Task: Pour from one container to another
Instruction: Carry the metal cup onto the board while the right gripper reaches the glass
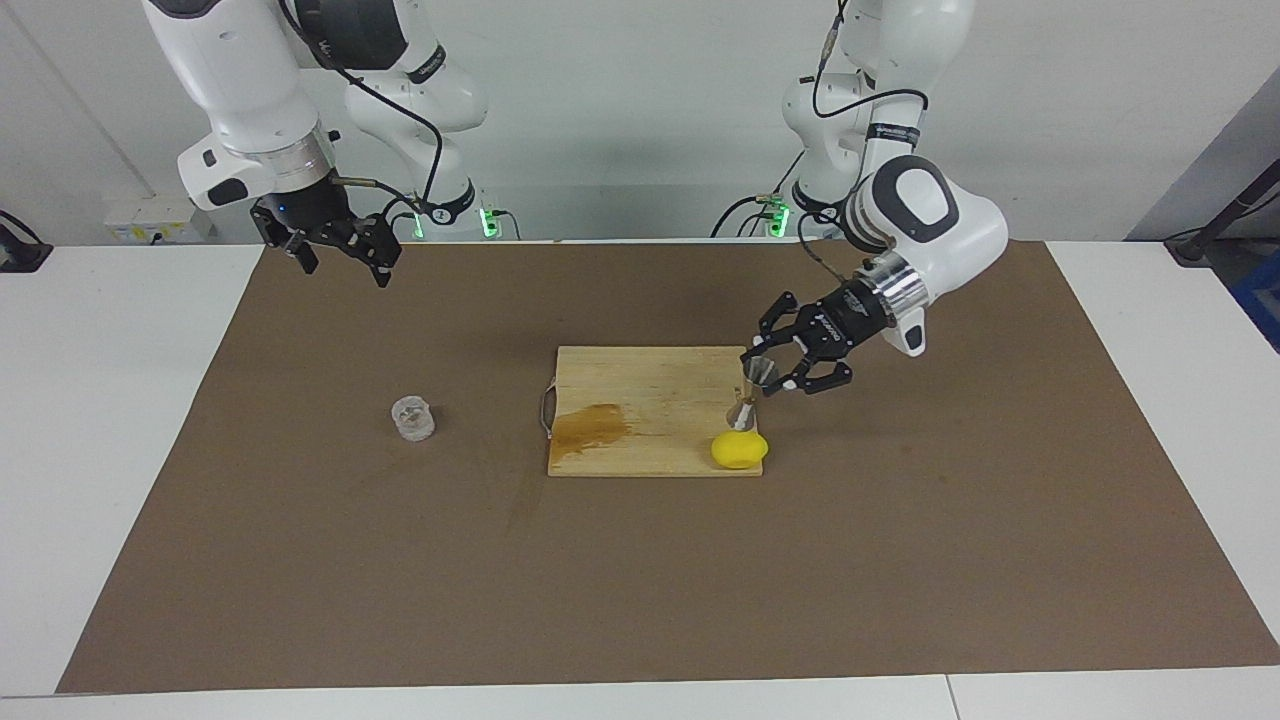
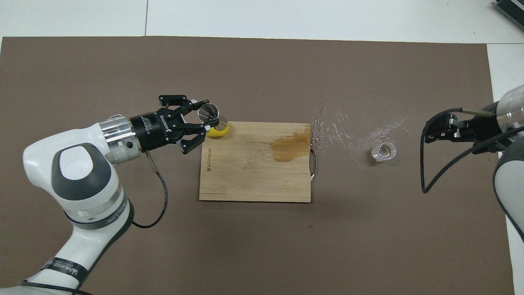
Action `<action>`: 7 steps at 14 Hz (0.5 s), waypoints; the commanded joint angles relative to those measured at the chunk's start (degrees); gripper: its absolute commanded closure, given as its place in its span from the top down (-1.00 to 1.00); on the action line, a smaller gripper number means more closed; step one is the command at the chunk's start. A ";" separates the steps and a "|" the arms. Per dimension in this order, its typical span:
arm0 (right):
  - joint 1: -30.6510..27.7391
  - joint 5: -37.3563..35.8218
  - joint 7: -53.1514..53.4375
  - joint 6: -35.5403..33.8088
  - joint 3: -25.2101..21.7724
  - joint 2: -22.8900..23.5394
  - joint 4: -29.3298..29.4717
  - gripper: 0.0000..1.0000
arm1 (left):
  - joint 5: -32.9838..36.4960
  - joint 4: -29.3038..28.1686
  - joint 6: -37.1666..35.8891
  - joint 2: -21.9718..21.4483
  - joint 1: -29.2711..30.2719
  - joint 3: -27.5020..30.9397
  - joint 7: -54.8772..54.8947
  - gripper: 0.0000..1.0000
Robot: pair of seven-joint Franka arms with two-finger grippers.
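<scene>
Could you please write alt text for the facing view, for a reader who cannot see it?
The left claw holds the metal jigger above the cutting board, just over the lemon at its corner. The glass tumbler stands on the brown mat toward the right arm's end, while the open right claw waits above the mat's edge.

1. The jigger point(image 1: 752, 392) is shiny bare metal; the tumbler point(image 1: 413, 418) is clear glass.
2. The cutting board point(image 1: 650, 400) is pale, matt wood with a darker stain point(image 1: 592, 424); the lemon point(image 1: 739, 449) looks smooth and glossy.
3. The mat point(image 1: 640, 560) is dull brown; the tabletop point(image 1: 100, 400) is smooth white.
</scene>
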 commanded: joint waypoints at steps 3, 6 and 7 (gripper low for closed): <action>-0.51 1.29 16.88 3.15 0.22 -1.20 -3.94 1.00 | -7.54 -0.63 8.97 0.66 -11.31 1.11 3.02 -1.00; -3.75 9.26 27.69 3.94 0.04 -1.11 -7.28 1.00 | -7.97 1.03 9.06 4.96 -14.56 1.19 6.72 -1.00; -4.54 10.94 30.86 5.43 0.04 -1.11 -9.29 1.00 | -7.97 2.52 9.06 6.54 -15.27 1.28 6.99 -1.00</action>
